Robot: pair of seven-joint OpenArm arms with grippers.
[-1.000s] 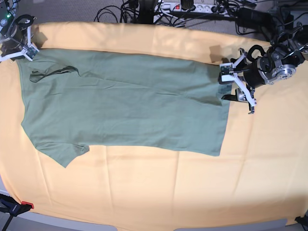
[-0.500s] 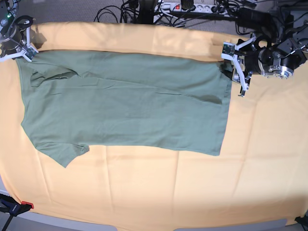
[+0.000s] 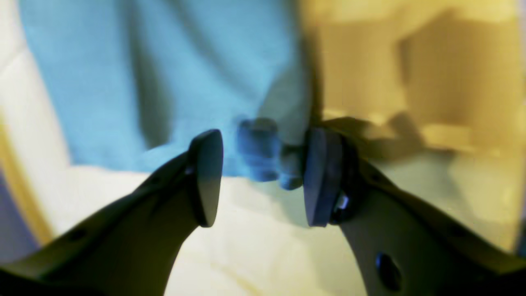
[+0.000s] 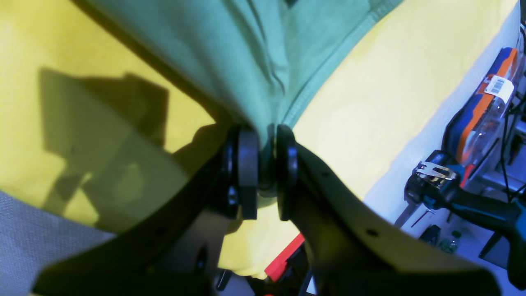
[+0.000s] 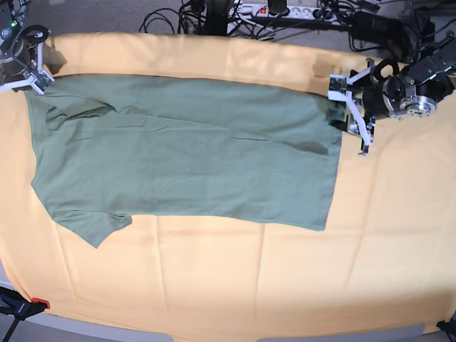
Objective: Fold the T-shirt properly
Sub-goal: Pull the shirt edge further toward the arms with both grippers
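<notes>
Though flat — T-shirt [image 5: 185, 160] on cloth [image 5: 285, 285]

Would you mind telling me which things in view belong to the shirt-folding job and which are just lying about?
Belongs to the job:
- T-shirt, lying flat
- right gripper, pinching a shirt corner
- left gripper, jaws apart at the shirt's other end
- orange cloth under the shirt

Just lying about:
- cables
- power strip
- clamp at the cloth's edge

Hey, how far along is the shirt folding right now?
Done: one lengthwise fold; the T-shirt lies flat on the orange-yellow cloth. In hand: the right gripper pinches its corner; the left gripper is open at the hem. Left: the other side's lengthwise fold, then the crosswise folds.
</notes>
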